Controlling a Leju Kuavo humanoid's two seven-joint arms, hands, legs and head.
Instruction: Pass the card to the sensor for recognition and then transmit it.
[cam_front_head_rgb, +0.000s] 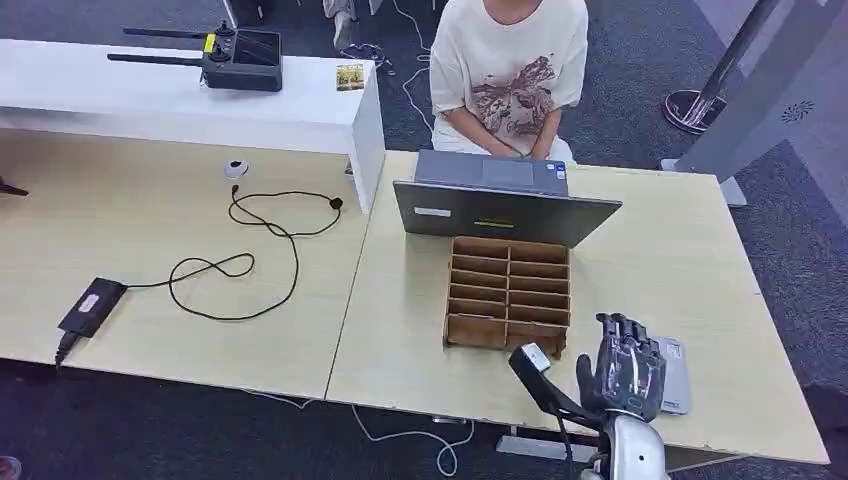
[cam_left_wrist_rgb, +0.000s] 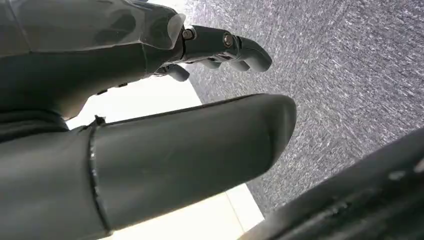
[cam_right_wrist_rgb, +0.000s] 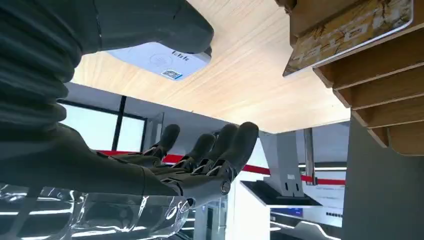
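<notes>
The right hand (cam_front_head_rgb: 628, 368) stands in front of the grey sensor (cam_front_head_rgb: 674, 376), hiding its left part. In the right wrist view the thumb covers part of the sensor, and the card (cam_right_wrist_rgb: 350, 32) in the wooden organizer (cam_front_head_rgb: 508, 293) is cut by the picture's edge. The person (cam_front_head_rgb: 510, 70) is cropped above the shoulders. The left hand (cam_left_wrist_rgb: 150, 125) is cut off at the picture's edge.

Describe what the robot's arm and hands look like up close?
The right hand has dark grey jointed fingers under a glossy see-through back cover, a thick matte grey thumb, and a silver forearm. The left hand looks alike: thick grey thumb, dark jointed fingers.
</notes>
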